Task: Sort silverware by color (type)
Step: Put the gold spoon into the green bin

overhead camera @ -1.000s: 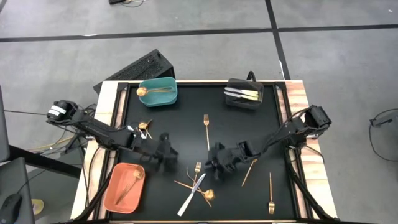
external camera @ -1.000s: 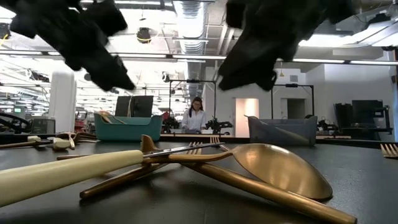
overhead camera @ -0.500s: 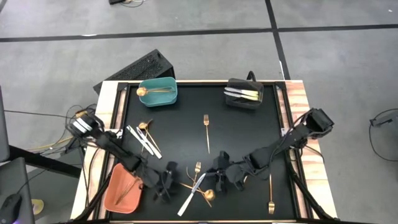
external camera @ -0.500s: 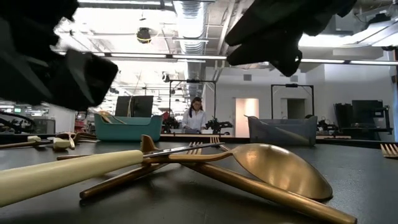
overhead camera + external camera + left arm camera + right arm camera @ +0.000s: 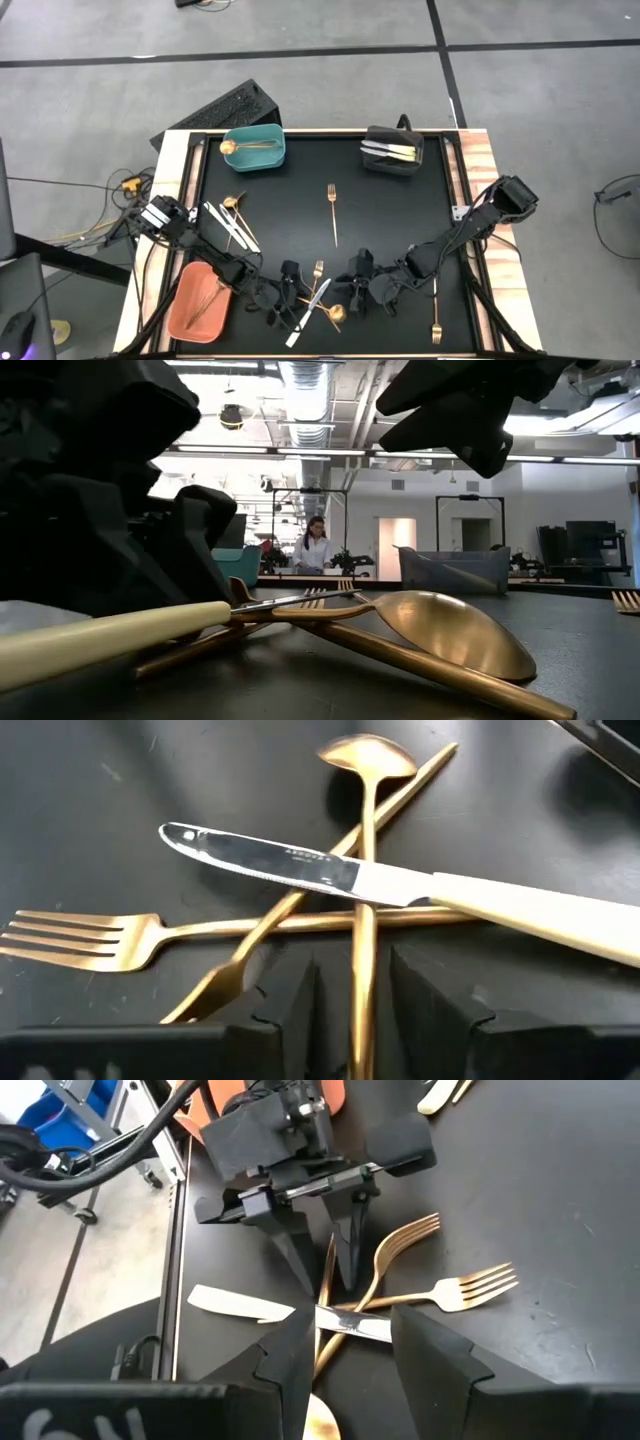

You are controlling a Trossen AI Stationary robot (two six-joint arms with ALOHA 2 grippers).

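Low in the frame's middle, a heap of crossed cutlery lies on the black worktop (image 5: 390,200): a cream-handled steel knife (image 5: 400,885) over a gold fork (image 5: 90,935) and a copper spoon (image 5: 365,780). The left claw (image 5: 352,995) straddles the spoon's handle, fingers spread. The right claw (image 5: 340,1350) hovers, spread, over the heap.

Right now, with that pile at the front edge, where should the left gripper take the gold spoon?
Probably by the bare handle end. The left gripper already straddles the gold spoon there from above, fingers either side. Farther up, the white-handled knife lies across it, so slide it out.
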